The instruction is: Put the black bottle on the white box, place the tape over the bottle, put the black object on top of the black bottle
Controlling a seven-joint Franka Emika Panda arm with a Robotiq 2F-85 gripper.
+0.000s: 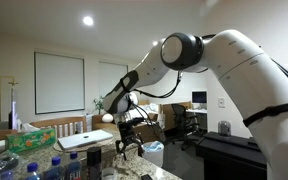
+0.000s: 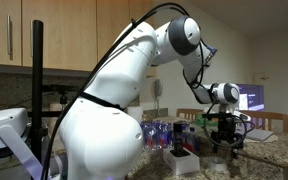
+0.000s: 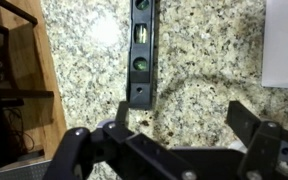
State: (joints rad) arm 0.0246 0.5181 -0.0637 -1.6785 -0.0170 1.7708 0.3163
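Observation:
In the wrist view a long black object [image 3: 140, 50] with green vials, shaped like a spirit level, lies on the speckled granite counter [image 3: 204, 60]. Its near end is just beyond my left fingertip [image 3: 121, 113]. A corner of the white box [image 3: 285, 45] shows at the upper right. My gripper [image 3: 184, 122] hovers over bare granite, open, with nothing between its fingers. In both exterior views the gripper [image 1: 130, 141] [image 2: 225, 141] hangs low over the counter. The black bottle and the tape show in the second exterior view.
Clear bottles with blue caps [image 1: 44, 168] [image 2: 162, 131] stand in a group on the counter. A green pack [image 1: 30, 141] and a flat white item [image 1: 84, 140] lie behind them. The counter edge with a wooden surface [image 3: 34, 75] beyond it runs along the wrist view's left.

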